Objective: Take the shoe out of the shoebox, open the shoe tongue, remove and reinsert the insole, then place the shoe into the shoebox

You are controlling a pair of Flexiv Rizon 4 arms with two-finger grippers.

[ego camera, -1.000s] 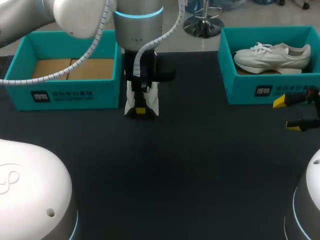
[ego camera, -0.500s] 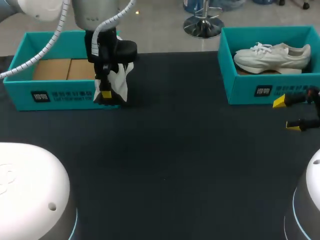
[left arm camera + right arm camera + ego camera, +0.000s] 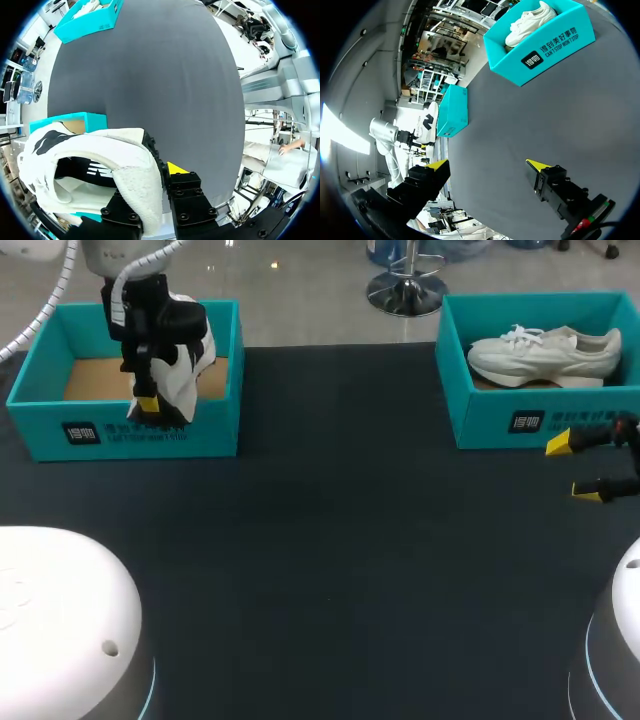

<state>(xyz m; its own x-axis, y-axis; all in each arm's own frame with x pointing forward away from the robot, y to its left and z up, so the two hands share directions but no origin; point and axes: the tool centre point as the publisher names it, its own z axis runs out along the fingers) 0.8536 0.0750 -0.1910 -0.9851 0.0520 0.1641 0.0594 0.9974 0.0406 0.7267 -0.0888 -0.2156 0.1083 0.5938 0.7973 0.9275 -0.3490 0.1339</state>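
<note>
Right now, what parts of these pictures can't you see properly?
- Black-and-white shoe, head view: the left gripper and its arm cover much of it. Whether the insole is inside cannot be told.
- Left shoebox floor, head view: partly behind that shoe.
- White shoe, right wrist view: its lower part sits behind the right shoebox wall.
- Right gripper, head view: cut off by the edge.

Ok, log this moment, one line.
left gripper: shut on shoe, above left shoebox | right gripper: open | other shoe: in right shoebox
</note>
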